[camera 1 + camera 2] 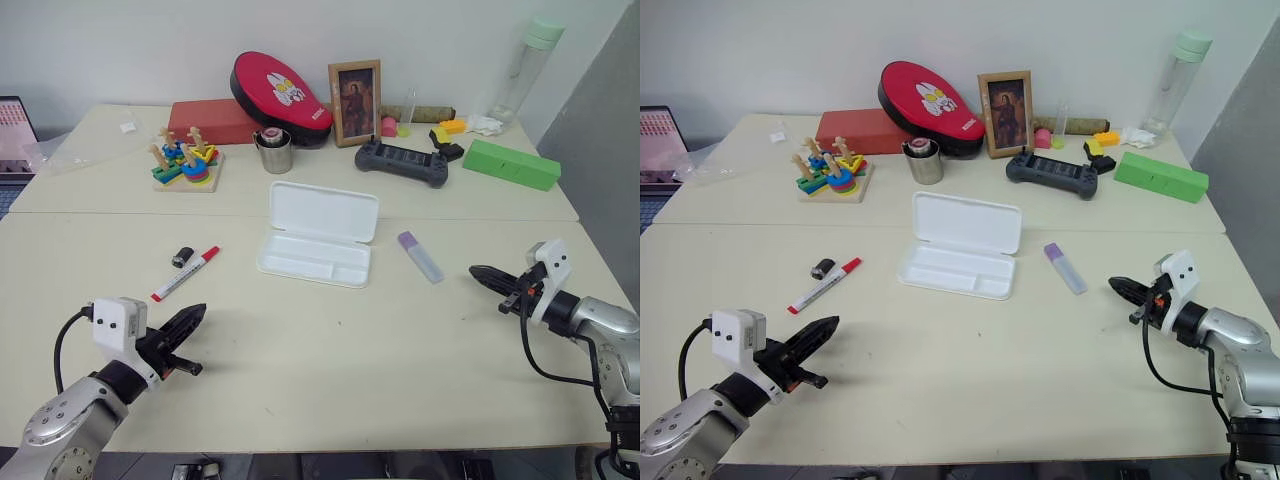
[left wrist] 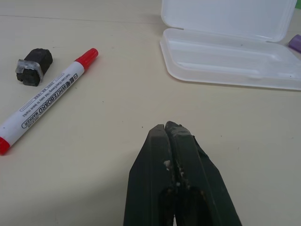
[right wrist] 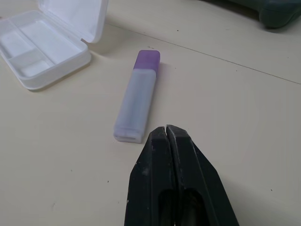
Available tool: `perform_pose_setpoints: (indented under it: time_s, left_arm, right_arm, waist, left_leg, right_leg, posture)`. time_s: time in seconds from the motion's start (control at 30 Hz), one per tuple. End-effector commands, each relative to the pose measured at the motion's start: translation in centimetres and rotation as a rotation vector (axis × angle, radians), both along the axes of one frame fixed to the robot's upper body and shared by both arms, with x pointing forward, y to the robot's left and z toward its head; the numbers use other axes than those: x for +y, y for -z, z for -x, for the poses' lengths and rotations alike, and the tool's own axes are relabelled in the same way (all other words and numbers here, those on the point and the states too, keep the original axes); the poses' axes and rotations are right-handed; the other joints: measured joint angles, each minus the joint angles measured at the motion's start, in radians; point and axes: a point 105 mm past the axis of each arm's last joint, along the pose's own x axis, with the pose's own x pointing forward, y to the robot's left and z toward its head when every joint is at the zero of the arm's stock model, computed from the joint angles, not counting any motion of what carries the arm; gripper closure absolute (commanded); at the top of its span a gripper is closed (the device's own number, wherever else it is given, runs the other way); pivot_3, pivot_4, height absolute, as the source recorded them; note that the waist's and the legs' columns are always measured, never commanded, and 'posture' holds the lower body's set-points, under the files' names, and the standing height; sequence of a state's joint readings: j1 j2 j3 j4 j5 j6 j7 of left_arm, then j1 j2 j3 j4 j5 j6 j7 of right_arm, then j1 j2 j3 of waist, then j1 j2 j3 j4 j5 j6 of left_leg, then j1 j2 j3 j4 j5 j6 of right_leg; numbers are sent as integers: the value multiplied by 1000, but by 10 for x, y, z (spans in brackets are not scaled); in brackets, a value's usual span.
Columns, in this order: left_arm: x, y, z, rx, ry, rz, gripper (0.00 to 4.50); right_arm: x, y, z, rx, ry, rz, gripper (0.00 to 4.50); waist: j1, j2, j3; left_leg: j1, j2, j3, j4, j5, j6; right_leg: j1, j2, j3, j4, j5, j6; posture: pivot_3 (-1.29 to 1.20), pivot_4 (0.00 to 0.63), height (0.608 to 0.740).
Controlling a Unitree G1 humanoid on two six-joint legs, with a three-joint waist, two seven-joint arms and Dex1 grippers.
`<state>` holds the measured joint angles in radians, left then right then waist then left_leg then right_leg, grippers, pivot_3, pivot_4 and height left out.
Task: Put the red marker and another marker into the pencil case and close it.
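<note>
The white pencil case (image 1: 318, 248) lies open in the middle of the table, lid tilted back, tray bare. The red marker (image 1: 185, 273) with its white barrel lies flat to the case's left. The lilac marker (image 1: 421, 257) with a purple cap lies to the case's right. My left gripper (image 1: 196, 316) hovers shut near the front left, just short of the red marker (image 2: 47, 100), holding nothing. At the right, my right gripper (image 1: 477, 271) is shut and empty, its tips a little short of the lilac marker (image 3: 137, 98).
A small black clip (image 1: 183, 257) sits beside the red marker. Along the back stand a wooden stacking toy (image 1: 184, 164), metal cup (image 1: 274, 151), red pad (image 1: 281, 94), picture frame (image 1: 355, 102), game controller (image 1: 402, 162), green box (image 1: 511, 164) and a bottle (image 1: 526, 66).
</note>
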<state>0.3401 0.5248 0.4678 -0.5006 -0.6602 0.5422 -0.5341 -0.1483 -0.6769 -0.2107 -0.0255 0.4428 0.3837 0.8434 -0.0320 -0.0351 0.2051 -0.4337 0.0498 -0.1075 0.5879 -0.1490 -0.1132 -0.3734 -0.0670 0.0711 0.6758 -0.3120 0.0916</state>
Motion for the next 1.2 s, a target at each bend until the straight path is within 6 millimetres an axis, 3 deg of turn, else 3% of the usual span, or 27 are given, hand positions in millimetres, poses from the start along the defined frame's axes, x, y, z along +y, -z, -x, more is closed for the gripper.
perform_pose_setpoints:
  time_s: [0.03,0.17,0.23,0.43,0.63,0.8,0.93,1.2]
  left_arm:
    - [-4,-18,4,-25,73,-9,4487]
    - [-2,-16,11,73,128,-16,4487]
    - [0,-21,15,106,164,-49,4487]
    - [-10,-51,15,81,281,-144,4487]
    - [3,-54,22,114,309,-265,4487]
    - [7,-62,10,62,297,-328,4487]
    - [7,-54,10,93,342,-365,4500]
    - [6,-62,3,56,353,-374,4500]
  right_arm:
    - [7,-14,-2,-29,-35,35,4500]
    - [12,-17,0,-9,-69,41,4500]
    - [19,-4,5,110,-129,130,4500]
    - [62,-47,13,16,-381,147,4500]
    - [75,-58,21,-33,-501,218,4500]
    - [121,-62,40,-116,-771,278,4500]
    - [136,-53,40,-110,-846,292,3724]
    - [152,-37,27,-129,-868,365,1843]
  waist:
    - [0,0,0]
    - [0,0,0]
    - [0,0,0]
    - [-2,2,2]
    - [-1,2,1]
    - [0,2,1]
    - [-2,2,2]
    - [-2,2,2]
  left_leg:
    - [0,0,0,0,0,0]
    - [0,0,0,0,0,0]
    - [0,0,0,0,0,0]
    - [0,0,0,0,0,0]
    - [0,0,1,-6,0,0]
    - [-1,0,1,-13,0,0]
    - [-1,1,1,-15,0,0]
    - [-1,1,1,-14,0,0]
  right_leg:
    - [0,0,0,0,0,0]
    - [-1,0,0,0,0,0]
    - [-1,0,0,0,0,0]
    - [-1,-1,0,0,0,0]
    - [-7,-1,0,-5,1,-3]
    - [-3,-1,-1,-11,3,-3]
    - [-2,-1,-2,-12,5,1]
    - [-2,-1,-2,-12,5,2]
  posture:
    - [0,150,740]
    - [0,150,740]
    - [0,150,740]
    - [0,150,740]
    - [0,150,740]
    - [0,150,740]
    - [0,150,740]
    - [0,150,740]
